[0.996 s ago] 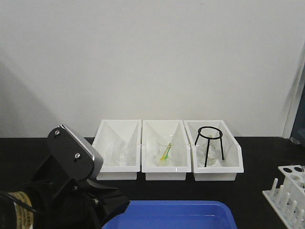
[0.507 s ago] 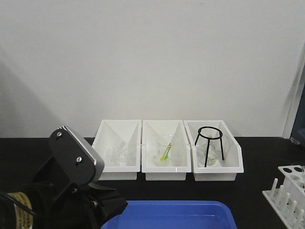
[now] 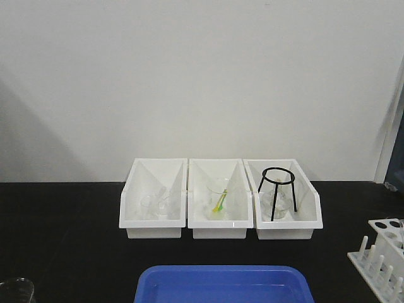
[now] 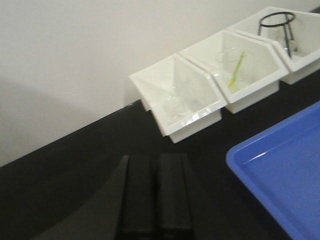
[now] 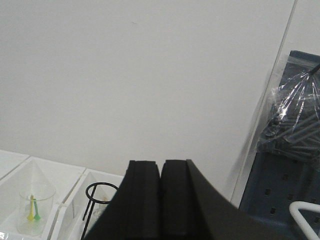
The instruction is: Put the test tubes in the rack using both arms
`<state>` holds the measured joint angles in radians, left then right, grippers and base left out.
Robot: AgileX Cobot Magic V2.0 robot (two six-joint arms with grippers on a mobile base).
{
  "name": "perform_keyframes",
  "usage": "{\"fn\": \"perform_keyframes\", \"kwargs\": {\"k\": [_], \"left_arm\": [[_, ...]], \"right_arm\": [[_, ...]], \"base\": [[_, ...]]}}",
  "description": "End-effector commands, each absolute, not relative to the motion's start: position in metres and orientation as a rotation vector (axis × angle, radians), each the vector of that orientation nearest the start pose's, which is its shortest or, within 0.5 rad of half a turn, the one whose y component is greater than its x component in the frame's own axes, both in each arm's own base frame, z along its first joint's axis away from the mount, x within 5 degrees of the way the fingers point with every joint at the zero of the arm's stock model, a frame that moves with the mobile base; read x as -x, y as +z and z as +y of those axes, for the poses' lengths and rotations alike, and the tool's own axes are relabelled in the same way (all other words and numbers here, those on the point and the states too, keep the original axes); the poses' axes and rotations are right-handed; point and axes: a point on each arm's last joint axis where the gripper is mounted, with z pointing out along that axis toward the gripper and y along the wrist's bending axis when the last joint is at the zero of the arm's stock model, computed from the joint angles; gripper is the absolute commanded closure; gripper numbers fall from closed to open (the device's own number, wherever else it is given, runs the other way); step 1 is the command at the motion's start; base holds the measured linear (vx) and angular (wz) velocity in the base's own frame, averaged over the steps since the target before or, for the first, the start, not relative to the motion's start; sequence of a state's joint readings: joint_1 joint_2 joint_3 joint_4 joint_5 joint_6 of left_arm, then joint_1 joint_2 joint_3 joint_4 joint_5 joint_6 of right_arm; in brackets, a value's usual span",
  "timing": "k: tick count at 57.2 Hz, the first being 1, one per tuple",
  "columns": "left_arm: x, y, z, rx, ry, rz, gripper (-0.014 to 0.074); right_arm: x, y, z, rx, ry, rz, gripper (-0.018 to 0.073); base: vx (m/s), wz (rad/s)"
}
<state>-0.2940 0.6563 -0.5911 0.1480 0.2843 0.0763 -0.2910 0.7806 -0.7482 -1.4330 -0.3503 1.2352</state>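
Left tool [image 4: 158, 192] fingers pressed together, holding nothing, above black surface [image 3: 63, 240] nr blue tray [image 3: 224, 285]. Right tool [image 5: 160, 197] likewise closed, empty, raised facing wall. Rack [image 3: 384, 255] at surface's right edge; test tubes indistinct.

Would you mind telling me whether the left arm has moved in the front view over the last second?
Yes. It stood in front of the left white bin a second ago and has since left the front view; it seemed to sink slightly first.
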Motion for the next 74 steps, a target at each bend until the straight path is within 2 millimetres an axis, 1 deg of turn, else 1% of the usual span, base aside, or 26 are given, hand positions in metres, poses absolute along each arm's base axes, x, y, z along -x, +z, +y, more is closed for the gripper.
{"fn": "perform_keyframes", "kwargs": {"k": [1,5,7,9,12,16,18,23,28,74], "left_arm": [[-0.113,0.319,-0.022,-0.284,-0.031,1.627,0.0617],[-0.098,0.286,-0.014,-0.197,-0.032,1.619,0.0617],[-0.09,0.265,-0.011,-0.163,-0.027,1.614,0.0617],[-0.086,0.252,-0.008,-0.129,-0.028,1.613,0.0617],[-0.078,0.226,-0.006,-0.095,-0.028,1.615,0.0617],[-0.07,0.201,-0.005,-0.081,-0.024,1.595,0.0617],[-0.067,0.192,-0.004,-0.077,-0.026,1.58,0.0617],[-0.06,0.19,-0.004,-0.116,0.002,1.601,0.0617],[-0.056,0.191,-0.004,-0.12,0.006,1.562,0.0617],[-0.057,0.189,-0.004,-0.122,0.006,1.579,0.0617]], "right_arm": [[-0.16,0.404,-0.015,0.206,-0.129,1.422,0.0566],[-0.16,0.404,-0.015,0.206,-0.129,1.422,0.0566],[-0.16,0.404,-0.015,0.206,-0.129,1.422,0.0566],[-0.16,0.404,-0.015,0.206,-0.129,1.422,0.0566],[-0.16,0.404,-0.015,0.206,-0.129,1.422,0.0566],[-0.16,0.404,-0.015,0.206,-0.129,1.422,0.0566],[-0.16,0.404,-0.015,0.206,-0.129,1.422,0.0566],[-0.16,0.404,-0.015,0.206,-0.129,1.422,0.0566],[-0.16,0.404,-0.015,0.206,-0.129,1.422,0.0566],[-0.16,0.404,-0.015,0.206,-0.129,1.422,0.0566]], "base": [[0.0,0.0],[0.0,0.0],[0.0,0.0],[0.0,0.0],[0.0,0.0],[0.0,0.0],[0.0,0.0],[0.0,0.0],[0.0,0.0],[0.0,0.0]]}}
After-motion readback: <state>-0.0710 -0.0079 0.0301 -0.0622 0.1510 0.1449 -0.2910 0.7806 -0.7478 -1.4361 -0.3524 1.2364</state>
